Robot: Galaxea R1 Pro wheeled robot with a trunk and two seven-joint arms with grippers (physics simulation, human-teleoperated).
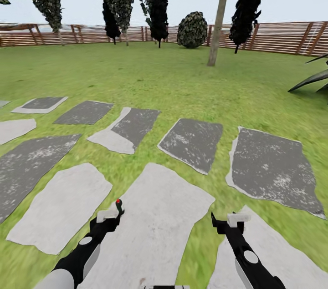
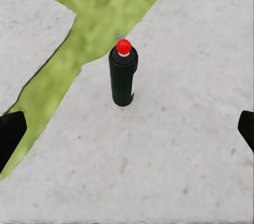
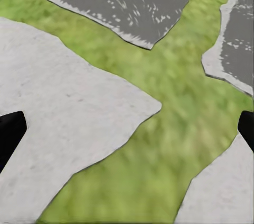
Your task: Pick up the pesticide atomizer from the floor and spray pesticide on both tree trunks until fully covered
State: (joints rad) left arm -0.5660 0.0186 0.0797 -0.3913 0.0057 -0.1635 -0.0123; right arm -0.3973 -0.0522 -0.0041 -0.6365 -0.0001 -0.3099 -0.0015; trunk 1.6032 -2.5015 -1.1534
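Atomizer (image 2: 123, 73) stands upright on a pale stone slab (image 2: 174, 144), ahead of the left tool (image 2: 127, 128), wide open and empty. Right tool (image 3: 127, 128) too.

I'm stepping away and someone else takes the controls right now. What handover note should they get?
Left gripper: open, empty, atomizer ahead between its fingers, not gripped.
Right gripper: open, empty, over slab and grass.
Atomizer stands upright on a pale stone slab, by the left gripper.
One bare-trunked tree stands far ahead on the lawn, near the fence.
Done: approach only. Left: grasp atomizer, drive to trees, spray both trunks.
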